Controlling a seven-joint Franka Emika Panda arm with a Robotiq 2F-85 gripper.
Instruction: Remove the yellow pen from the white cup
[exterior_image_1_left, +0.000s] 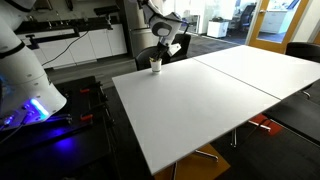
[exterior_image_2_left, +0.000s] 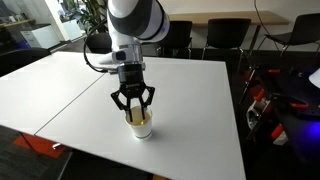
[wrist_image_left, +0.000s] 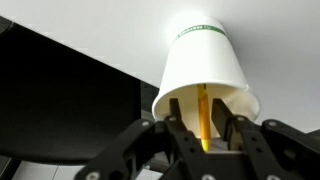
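The white cup (exterior_image_2_left: 141, 126) stands close to the near edge of the white bench (exterior_image_2_left: 200, 100), which is made of two tops meeting at a seam. The end effector (exterior_image_2_left: 133, 110) hangs straight above the cup, its fingers spread apart and pointing down at the rim. Black office chairs (exterior_image_2_left: 200, 40) line the far side of the bench. In an exterior view a white machine lit blue (exterior_image_1_left: 30, 105) stands on a black table, well apart from the cup, and another chair sits just behind the cup's corner of the bench.

Only the wrist view shows the yellow pen (wrist_image_left: 204, 115) clearly. It stands inside the cup, between the two dark fingers (wrist_image_left: 180, 125), with a gap on each side, so nothing is clamped. That view also shows a green band (wrist_image_left: 200, 30) round the cup's far end. In both exterior views the pen is too small to make out, and the end effector partly covers the cup's mouth
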